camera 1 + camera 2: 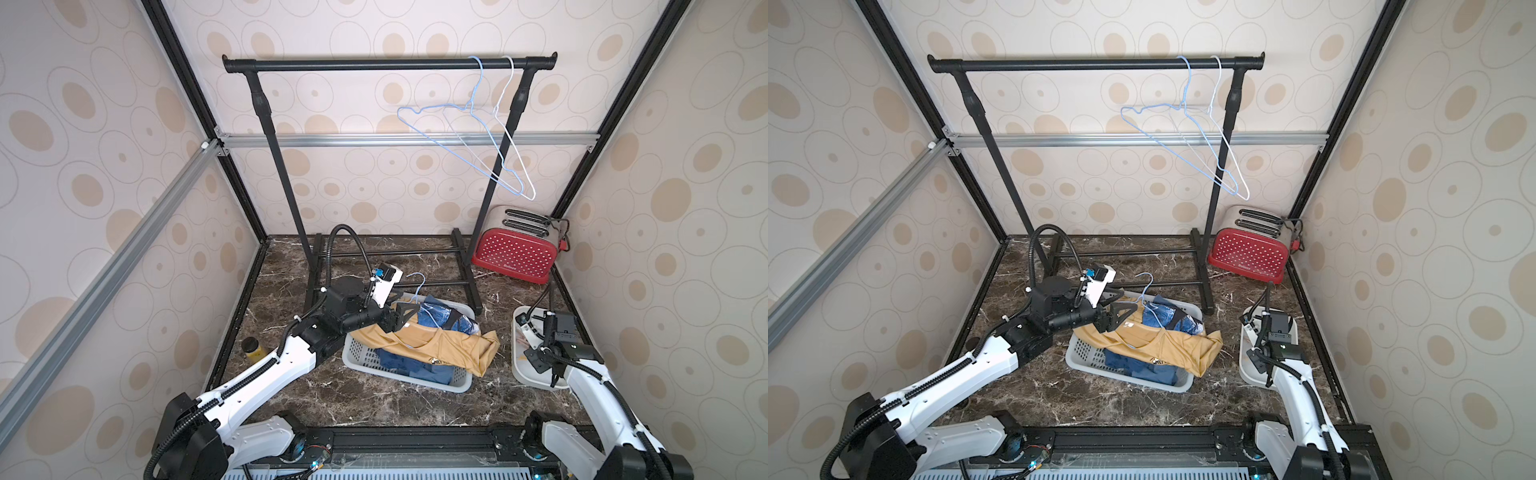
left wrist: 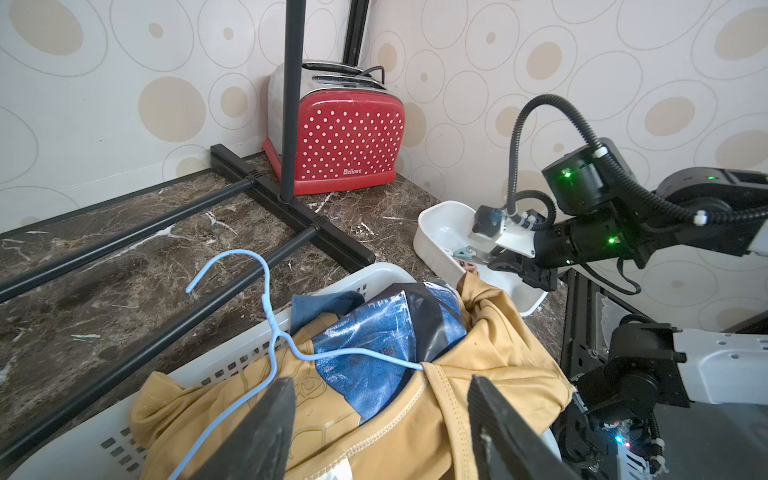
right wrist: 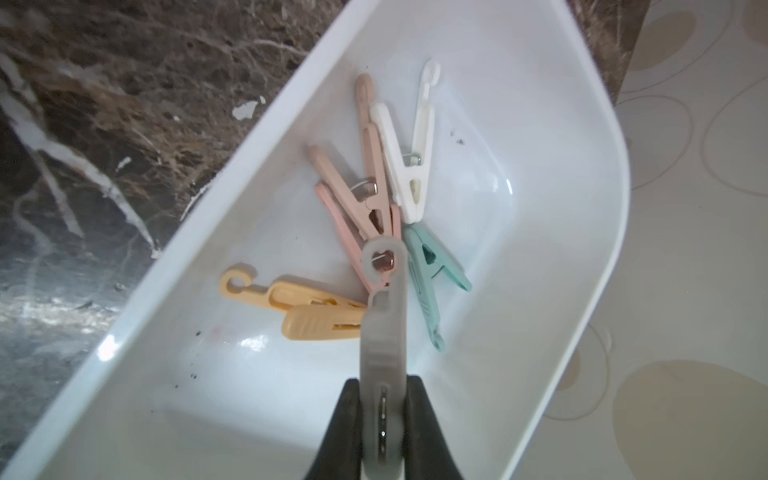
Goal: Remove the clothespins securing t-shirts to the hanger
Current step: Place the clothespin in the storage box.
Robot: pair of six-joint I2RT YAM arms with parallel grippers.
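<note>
In both top views a black garment rack (image 1: 374, 64) stands at the back of the marble counter (image 1: 374, 399), two bare wire hangers (image 1: 473, 99) hooked on the right end of its rail. A white laundry basket (image 1: 361, 357) sits mid-counter holding the t-shirts (image 1: 449, 345): a mustard one draped across the top, blue ones under it. The left end effector (image 1: 409, 318) hovers over the basket's far left corner, jaws spread and empty. A white tray (image 1: 534, 378) lies right of the basket, apart from it.

The left wrist view looks out between two black fingers (image 2: 266, 432) standing wide apart above the mustard collar. A pale blue hanger (image 2: 269, 316) lies on the pile, one arm running under that collar, its hook poking past the basket rim. A red polka-dot toaster (image 2: 349, 137) sits in the corner behind the rack's foot. The right end effector (image 2: 498, 264) hangs over the tray.

In the right wrist view the right end effector pinches a grey clothespin (image 3: 382, 332) near its spring, hook tip pointing out over the tray. The other clothespins (image 3: 374, 199) lie clustered on the tray floor, one white, two pink, one teal, one yellow, several overlapping. Whether the grey one touches them cannot be told
</note>
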